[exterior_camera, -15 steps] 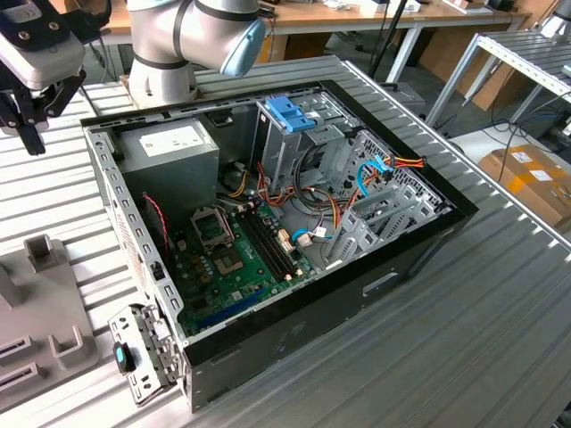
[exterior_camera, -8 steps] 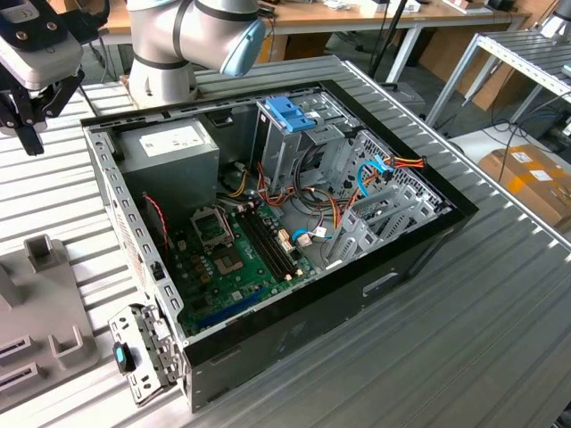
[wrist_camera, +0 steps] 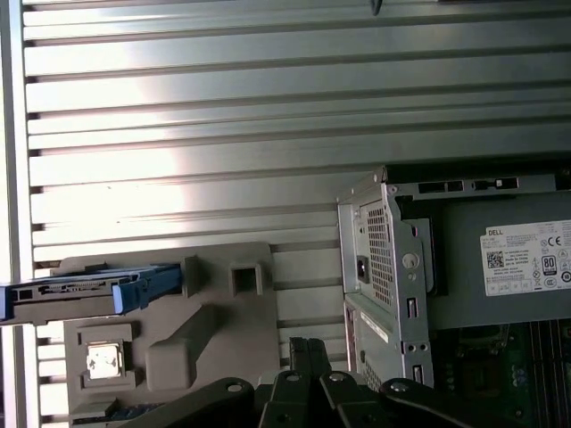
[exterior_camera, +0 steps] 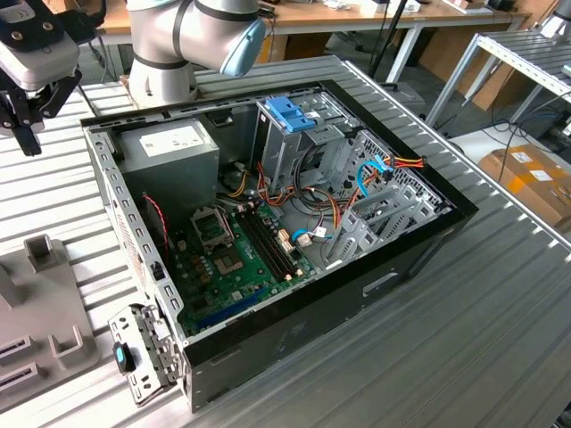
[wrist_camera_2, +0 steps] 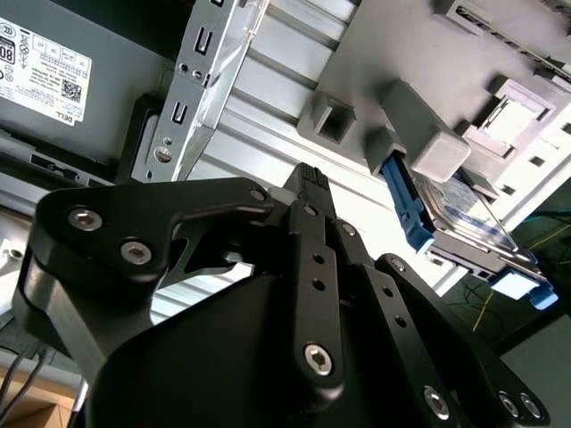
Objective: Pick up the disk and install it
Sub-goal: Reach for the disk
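Black end effector [wrist_camera_2: 308,176] closed, empty, raised beside computer case [exterior_camera: 384,285], disk [wrist_camera: 62,299] on edge in grey fixture [wrist_camera: 223,330]

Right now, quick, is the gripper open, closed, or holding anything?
Gripper: closed, holding nothing; the disk sits apart in its grey holder.

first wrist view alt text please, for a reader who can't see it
The disk, a flat silver-grey hard drive with light-blue side rails, rests in a grey plastic holder on a ribbed metal table. The black gripper hangs over the table between the holder and an open grey computer case.
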Action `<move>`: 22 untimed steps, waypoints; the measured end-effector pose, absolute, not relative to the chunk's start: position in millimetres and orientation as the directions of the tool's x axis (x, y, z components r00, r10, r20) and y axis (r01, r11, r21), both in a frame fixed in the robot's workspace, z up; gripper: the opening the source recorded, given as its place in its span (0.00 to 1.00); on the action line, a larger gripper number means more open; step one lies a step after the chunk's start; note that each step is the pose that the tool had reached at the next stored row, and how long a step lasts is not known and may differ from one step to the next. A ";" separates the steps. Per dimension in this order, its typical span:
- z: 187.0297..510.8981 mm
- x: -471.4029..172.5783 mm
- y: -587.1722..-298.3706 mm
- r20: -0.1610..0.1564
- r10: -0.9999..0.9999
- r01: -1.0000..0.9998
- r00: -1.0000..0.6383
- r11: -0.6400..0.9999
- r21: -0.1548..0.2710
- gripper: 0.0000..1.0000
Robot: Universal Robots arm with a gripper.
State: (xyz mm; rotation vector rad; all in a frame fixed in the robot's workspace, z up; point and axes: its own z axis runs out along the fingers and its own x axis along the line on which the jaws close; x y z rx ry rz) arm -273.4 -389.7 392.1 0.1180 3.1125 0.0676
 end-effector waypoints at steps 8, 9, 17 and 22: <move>391.8 -284.7 -389.7 -0.024 0.076 0.075 -0.997 0.996 0.044 0.11; 391.7 -285.4 -389.7 -0.024 0.076 0.075 -0.997 0.996 0.044 0.11; 391.8 -287.5 -389.6 -0.024 0.076 0.075 -0.997 0.996 0.044 0.11; 391.7 -291.3 -389.6 -0.024 0.076 0.075 -0.997 0.996 0.044 0.11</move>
